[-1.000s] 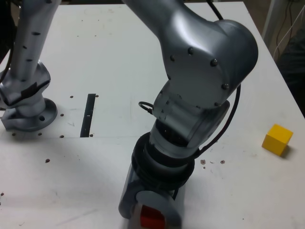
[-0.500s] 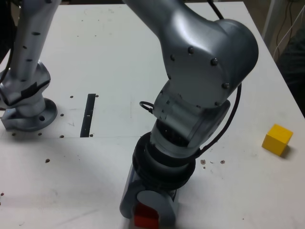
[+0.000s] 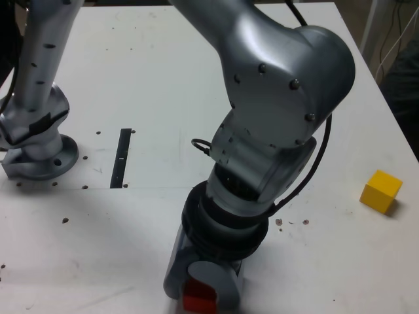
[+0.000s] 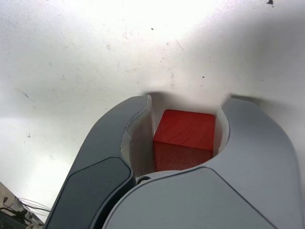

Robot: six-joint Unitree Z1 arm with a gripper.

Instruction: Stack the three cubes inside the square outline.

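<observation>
White table (image 3: 196,78): jaws clamped on red cube (image 4: 183,138); yellow cube (image 3: 380,190) well apart; arm blocks view.

No legible text, label, brand, number or sign appears in either view; the surfaces around the gripper (image 4: 183,138), including the red cube (image 4: 185,139) between its jaws, are plain.

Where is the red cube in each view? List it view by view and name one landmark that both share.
Exterior view: the red cube sits at the bottom edge, under the arm, between the end effector jaws.
Wrist view: it fills the centre, clamped between the two jaws.
Shared landmark: the grey end effector jaws around the cube.
</observation>
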